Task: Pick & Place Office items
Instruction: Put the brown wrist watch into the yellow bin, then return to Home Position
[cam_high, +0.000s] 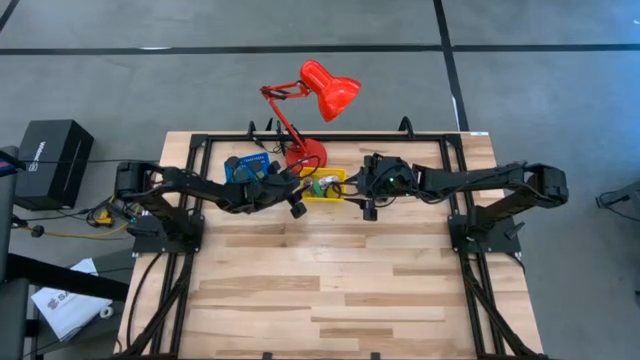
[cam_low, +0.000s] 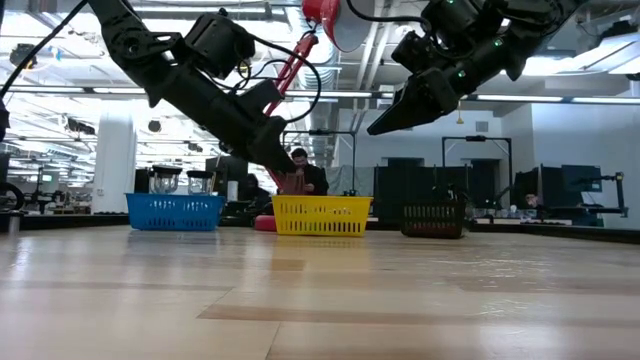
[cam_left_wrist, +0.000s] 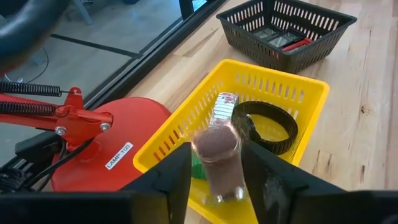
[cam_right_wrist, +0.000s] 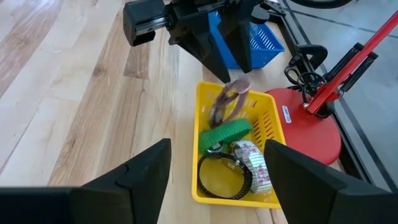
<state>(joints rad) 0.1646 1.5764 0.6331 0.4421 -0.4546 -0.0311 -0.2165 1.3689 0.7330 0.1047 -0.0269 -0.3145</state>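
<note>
Wooden tabletop (cam_high: 330, 290), trays lined up along the far edge by the red lamp (cam_high: 318, 95). Left gripper (cam_left_wrist: 214, 177) sits right above the yellow tray (cam_left_wrist: 311, 93), fingers parted partway with a brownish clear-looking piece (cam_left_wrist: 219, 155) between them; it's blurred, so likely just let go and dropping, can't confirm any contact with the pads. Its long axis runs roughly along the fingers, pointing down into the tray's near end. Already in that tray: a green stubby piece (cam_right_wrist: 227, 132), a wristwatch (cam_right_wrist: 252, 163) and a dark ring (cam_left_wrist: 266, 126). Black tray (cam_left_wrist: 289, 28) beyond holds small black gadgets and a small red rectangle (cam_left_wrist: 295, 43). Right gripper (cam_right_wrist: 217, 180) hovers partly open and empty on the tray's other side, higher up. Left is clearly nearer the piece; it should fall inside the tray wall.
</note>
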